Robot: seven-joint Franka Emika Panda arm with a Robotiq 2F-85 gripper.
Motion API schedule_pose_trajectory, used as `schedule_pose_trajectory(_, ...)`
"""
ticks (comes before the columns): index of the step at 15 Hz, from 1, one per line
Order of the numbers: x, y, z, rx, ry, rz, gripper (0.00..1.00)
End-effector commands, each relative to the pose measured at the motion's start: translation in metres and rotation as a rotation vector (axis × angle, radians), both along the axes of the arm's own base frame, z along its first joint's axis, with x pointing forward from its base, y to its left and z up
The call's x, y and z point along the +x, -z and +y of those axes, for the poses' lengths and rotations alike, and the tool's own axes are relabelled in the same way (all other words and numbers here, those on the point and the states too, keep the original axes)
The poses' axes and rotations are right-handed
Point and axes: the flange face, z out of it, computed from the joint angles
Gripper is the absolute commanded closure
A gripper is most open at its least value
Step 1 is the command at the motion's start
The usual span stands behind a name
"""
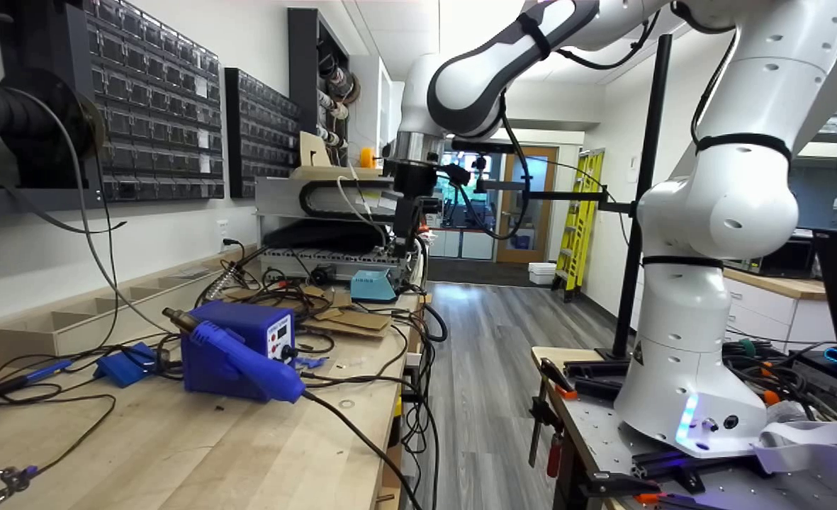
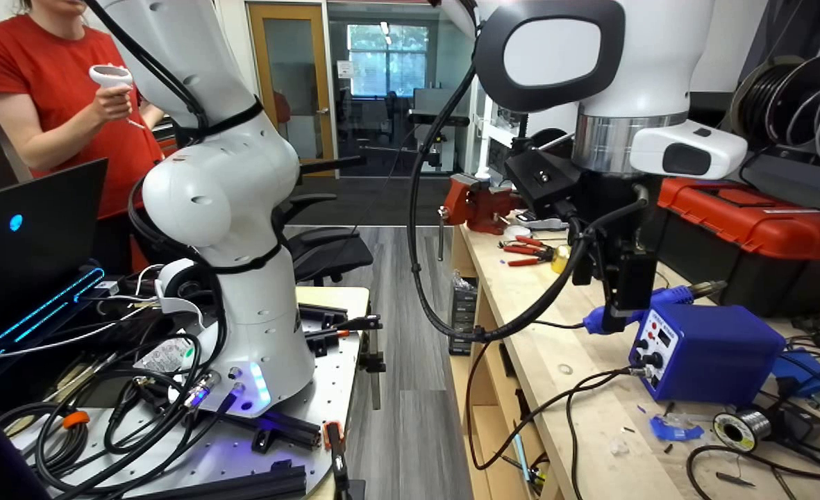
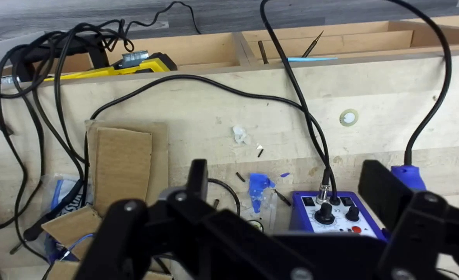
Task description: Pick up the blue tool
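Fingers point(image 3: 196, 181) are standing wide apart in the wrist view. Gripper point(image 3: 285, 173) is hanging above the wooden bench point(image 3: 213, 111), pointing down. Between the tips, as seen from above, torn blue scraps point(image 3: 257, 184) are lying on the wood. Station box point(image 3: 338, 214), blue with a white control panel, is showing partly in that gap, toward the finger at picture right.

Blue tool point(image 1: 248, 360) is sitting just beside the station box, tilting, metal nozzle point(image 1: 181, 320) end higher; both exterior views are agreeing on that. Can't tell what's propping it. Wrist view: that same finger is partly hiding the tool, only the cord end is showing. In an exterior view, tool and gripper are standing clearly apart. Black cable point(image 3: 445, 77) is running from the tool's tail past the bench edge.

Farther out: cardboard point(image 3: 122, 167) is lying toward picture left in the wrist view. Solder spool point(image 2: 739, 429) is lying near the station box, teal box point(image 1: 373, 285) is sitting farther along the bench. Red-and-black toolbox point(image 2: 757, 236) is also standing on it. Person in red point(image 2: 69, 90) is standing behind the laptop point(image 2: 28, 250), holding a white controller point(image 2: 112, 76).
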Motion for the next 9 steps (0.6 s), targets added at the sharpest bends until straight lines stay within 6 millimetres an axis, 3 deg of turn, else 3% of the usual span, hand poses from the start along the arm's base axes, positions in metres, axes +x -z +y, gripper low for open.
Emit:
schedule_pose_trajectory(1, 0.009, 0.01, 0.024, -0.067, 0.077, -0.036, 0.0)
schedule_pose_trajectory(9, 0.029, 0.035, 0.088, -0.092, 0.122, 0.01, 0.0)
